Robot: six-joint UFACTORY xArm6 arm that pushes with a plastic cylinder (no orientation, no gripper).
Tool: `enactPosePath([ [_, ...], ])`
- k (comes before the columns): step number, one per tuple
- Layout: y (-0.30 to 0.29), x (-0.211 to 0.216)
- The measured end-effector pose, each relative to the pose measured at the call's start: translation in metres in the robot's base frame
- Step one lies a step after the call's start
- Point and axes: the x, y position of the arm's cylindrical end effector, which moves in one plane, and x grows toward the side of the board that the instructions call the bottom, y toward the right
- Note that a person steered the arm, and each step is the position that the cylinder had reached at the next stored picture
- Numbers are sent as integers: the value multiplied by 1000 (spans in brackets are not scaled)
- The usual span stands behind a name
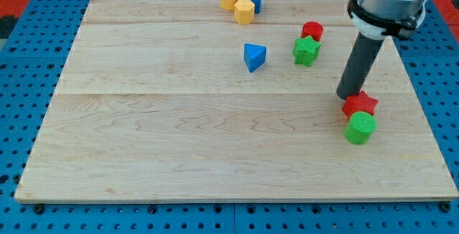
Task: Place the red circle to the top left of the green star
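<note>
Red circle (312,30) touching green star (306,50), at its upper right. Rod tip (348,96) just above red star (360,103); no pincer, plain rod only.

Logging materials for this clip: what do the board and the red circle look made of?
The board looks like pale wood: visible grain and plank seams, satin finish. The red circle looks like moulded plastic, uniform colour, slight sheen; could be painted.

blue triangle (254,56), red star (360,104), yellow blocks (237,3)
</note>
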Motion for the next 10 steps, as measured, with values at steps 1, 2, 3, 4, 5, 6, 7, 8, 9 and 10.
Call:
enactPosePath([
  [1, 0, 22],
  [2, -5, 42],
  [3, -15, 49],
  [4, -50, 46],
  [5, -68, 6],
  [6, -15, -54],
  [7, 41, -115],
  [8, 37, -174],
  [9, -23, -195],
  [10, -27, -195],
])
